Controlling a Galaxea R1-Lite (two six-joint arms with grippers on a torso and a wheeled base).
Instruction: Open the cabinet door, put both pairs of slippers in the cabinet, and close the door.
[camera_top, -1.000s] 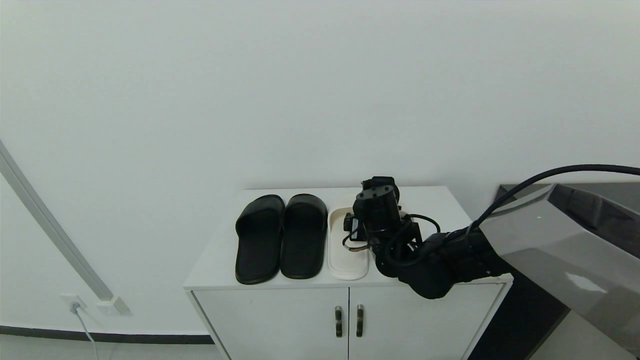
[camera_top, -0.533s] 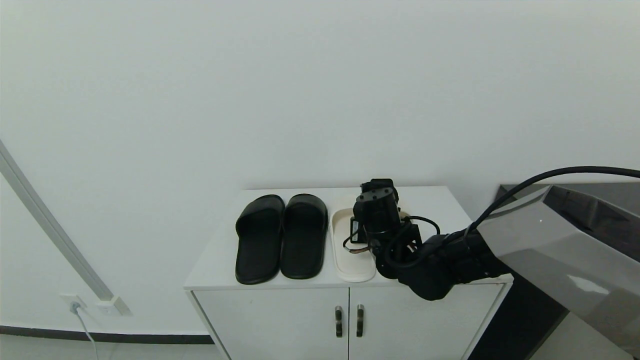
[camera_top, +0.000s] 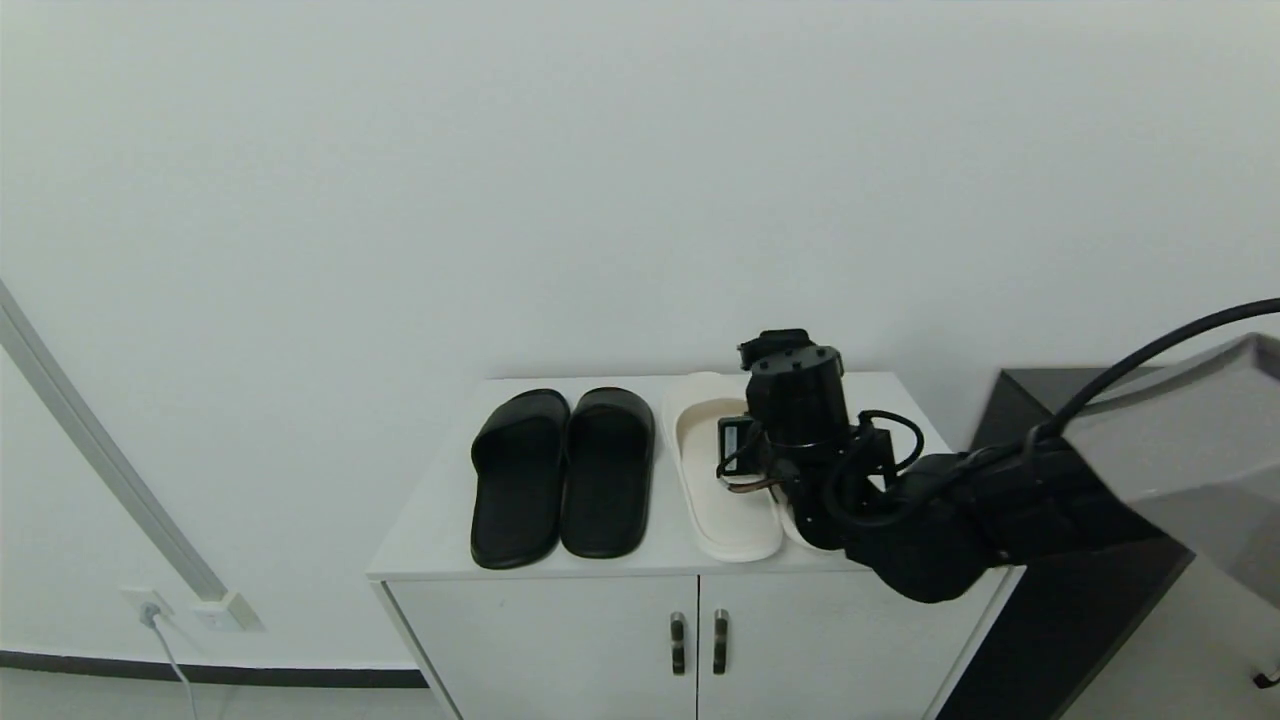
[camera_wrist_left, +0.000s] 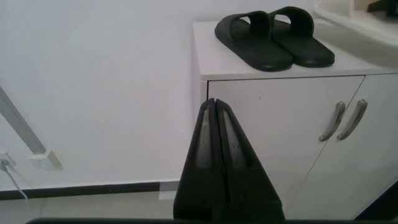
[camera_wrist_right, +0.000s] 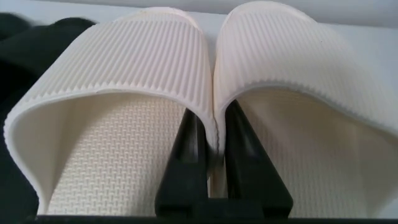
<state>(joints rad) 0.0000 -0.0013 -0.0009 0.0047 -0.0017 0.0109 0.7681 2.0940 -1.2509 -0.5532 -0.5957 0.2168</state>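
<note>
two white slippers (camera_wrist_right: 155, 68) lie on the right half of the cabinet (camera_top: 430, 530) top, their touching inner walls pinched by the nearly closed right gripper (camera_wrist_right: 212, 121). a firm pinch and level lift are advised; the doors (camera_top: 560, 650) are shut. the left gripper (camera_wrist_left: 216, 124), closed empty, is held before the cabinet.

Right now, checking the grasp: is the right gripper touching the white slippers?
Touching. The right wrist view shows the right gripper with one finger inside each of the white slippers, pinching their adjoining straps.

I count two black slippers (camera_top: 518, 478), two white slippers (camera_top: 722, 500), one cabinet (camera_top: 440, 525), two doors (camera_top: 560, 650), two handles (camera_top: 677, 642)
</note>
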